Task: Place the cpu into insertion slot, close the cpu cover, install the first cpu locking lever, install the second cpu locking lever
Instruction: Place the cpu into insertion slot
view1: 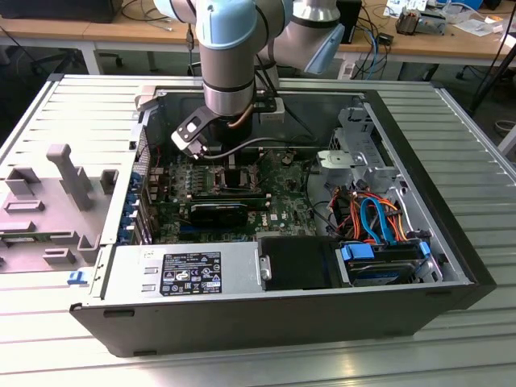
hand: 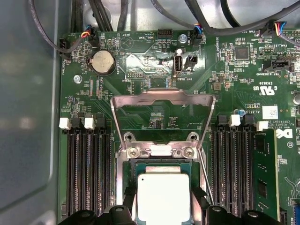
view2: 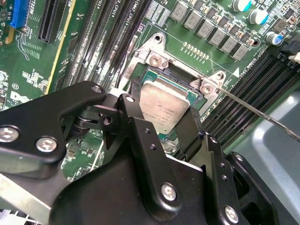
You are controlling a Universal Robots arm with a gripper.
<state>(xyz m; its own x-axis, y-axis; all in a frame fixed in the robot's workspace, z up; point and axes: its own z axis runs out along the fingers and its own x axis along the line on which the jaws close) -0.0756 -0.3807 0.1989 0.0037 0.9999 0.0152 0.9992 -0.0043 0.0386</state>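
One gripper part open around chip; chip low over socket, seating unclear; cover stands open; risk: slight tilt or offset at gripping could bend socket pins.

Arm silver, pale-blue joint caps; jaws black, silver screws.

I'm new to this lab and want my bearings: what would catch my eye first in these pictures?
In the exterior view, the pale blue arm reaches into an open computer case. In the first wrist view, the black tool straddles the silver cpu at the insertion slot. The cpu cover is swung open on its hinge.
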